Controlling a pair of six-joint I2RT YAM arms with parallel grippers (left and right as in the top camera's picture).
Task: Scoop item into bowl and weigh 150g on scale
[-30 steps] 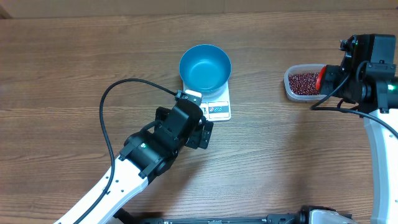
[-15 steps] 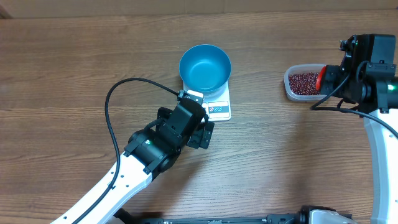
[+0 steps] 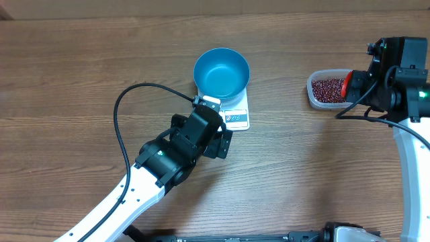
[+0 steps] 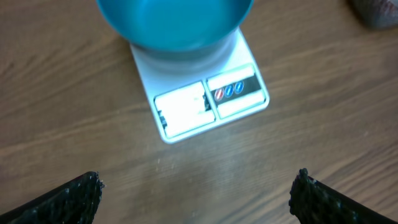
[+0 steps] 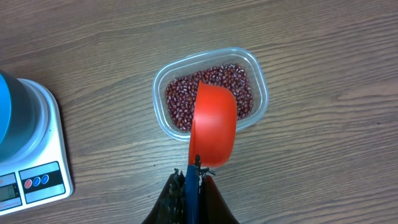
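The blue bowl [image 3: 222, 72] sits on the white scale [image 3: 235, 117] at the upper centre of the overhead view, covering its rear part, with the display panel showing in front. The left pincer [image 4: 196, 186] hangs just below the scale, its jaws spread wide and holding nothing. At the upper right, the dark red beans [image 3: 328, 89] lie in a clear tub [image 3: 312, 94] on the wooden bench [image 3: 80, 60]. The right pincer [image 5: 193, 180] is clamped on the handle of an orange-red scoop [image 5: 214, 124]. The scoop's cup lies over the near edge of the tub and the beans.
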